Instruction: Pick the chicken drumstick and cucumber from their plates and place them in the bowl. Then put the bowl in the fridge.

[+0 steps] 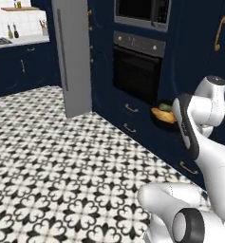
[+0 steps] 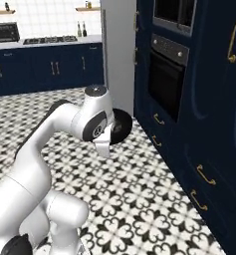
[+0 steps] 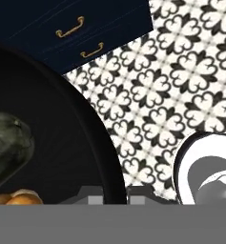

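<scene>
The bowl [image 3: 62, 143] is the thing to steer by here: it is off any counter and carried in the air above the patterned floor [image 1: 61, 156], with the gripper [image 3: 115, 194] clamped on its rim, the jaws nearly together on the thin edge at the bottom of the hand view. Inside the bowl lie the cucumber [image 3: 7, 145], dark green, and just beside it the drumstick [image 3: 16, 198], golden-brown; in the left base view both show as a green and an orange lump in the bowl [image 1: 164, 116], partly behind the arm. So the first half of the task looks done: both foods are in the bowl, and no plate needs further attention as far as these views tell. What is left is the fridge [image 1: 75, 57], the tall grey body standing well apart from the bowl, further along the same wall, beyond the oven [image 1: 136, 71] that sits between the two. In the right base view the bowl [image 2: 122, 127] hangs beside the wrist, with the fridge [image 2: 118, 55] behind it. Whether the fridge door is open I cannot tell from here. By my reading the carry toward the fridge is the step in hand, and setting the bowl on a shelf remains.
</scene>
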Robot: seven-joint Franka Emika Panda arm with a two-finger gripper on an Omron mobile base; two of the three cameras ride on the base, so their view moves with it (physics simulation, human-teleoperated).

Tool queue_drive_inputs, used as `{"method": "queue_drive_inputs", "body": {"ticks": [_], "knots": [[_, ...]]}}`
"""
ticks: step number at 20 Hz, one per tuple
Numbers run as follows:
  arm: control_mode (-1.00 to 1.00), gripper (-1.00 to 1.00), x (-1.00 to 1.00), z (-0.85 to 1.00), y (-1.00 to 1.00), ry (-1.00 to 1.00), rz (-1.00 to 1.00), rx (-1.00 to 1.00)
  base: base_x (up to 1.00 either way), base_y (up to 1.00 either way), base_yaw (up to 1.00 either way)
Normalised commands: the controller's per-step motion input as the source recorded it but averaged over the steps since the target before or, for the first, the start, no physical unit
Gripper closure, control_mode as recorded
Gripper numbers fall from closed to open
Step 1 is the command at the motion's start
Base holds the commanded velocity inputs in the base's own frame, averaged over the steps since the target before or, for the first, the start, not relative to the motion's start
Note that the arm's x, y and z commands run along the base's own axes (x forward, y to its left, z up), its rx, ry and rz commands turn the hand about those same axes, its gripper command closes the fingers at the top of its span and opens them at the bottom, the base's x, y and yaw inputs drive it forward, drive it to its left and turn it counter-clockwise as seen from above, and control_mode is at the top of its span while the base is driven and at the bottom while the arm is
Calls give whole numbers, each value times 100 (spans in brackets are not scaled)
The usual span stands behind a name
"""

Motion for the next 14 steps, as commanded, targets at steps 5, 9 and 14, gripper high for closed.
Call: {"method": "queue_drive_inputs", "body": {"ticks": [5,9,14], "knots": [[100,100,0,0,0,0,0,0,100,0,59],[100,100,0,0,0,0,0,0,100,15,49],[100,100,0,0,0,0,0,0,100,15,27]]}}
